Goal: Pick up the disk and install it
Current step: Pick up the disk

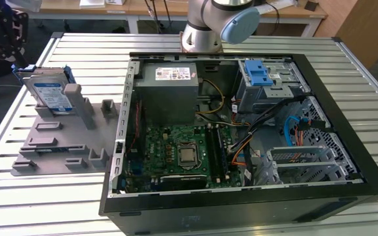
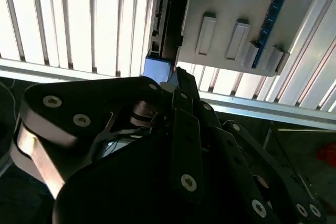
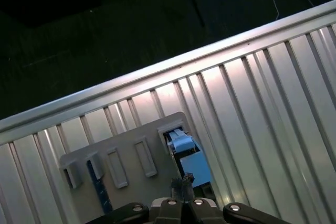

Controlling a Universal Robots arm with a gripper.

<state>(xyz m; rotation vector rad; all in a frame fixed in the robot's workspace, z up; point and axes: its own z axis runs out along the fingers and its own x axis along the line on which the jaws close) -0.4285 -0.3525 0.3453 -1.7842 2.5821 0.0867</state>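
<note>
the disk (image 1: 47,93) stands on edge at the far end of a grey fixture (image 1: 64,142), at the exterior view's left. it rests on the slatted metal counter (image 1: 77,49), beside the open computer case (image 1: 241,209). its labelled face looks toward the near side. a grey post of the fixture stands at its right side, touching or just beside, i cannot tell which.

it looks like a stiff metal slab, dense for its bulk, with smooth faces that would likely slip under a light pinch (and it probably would not forgive a drop or a knock). the safer hold seems to be across its thickness at the free upper edge, or on the blue side rails.

in the second wrist view the end effector (image 2: 181,83) hangs above the fixture near the counter's edge. it is closed. the disk sits in the fixture, so the end effector is not carrying it.

the fixture's posts and blocks crowd the disk's foot, so i judge it would come free upward rather than sideways.

inside the case, a grey power supply box (image 1: 169,96) sits at the far side. a silver cage with a blue latch (image 1: 263,77) is at the far right, and a green motherboard (image 1: 179,150) lies nearer. loose cables (image 1: 241,123) run between them and could snag. the arm's base (image 1: 199,34) stands on the counter beyond the case.
</note>
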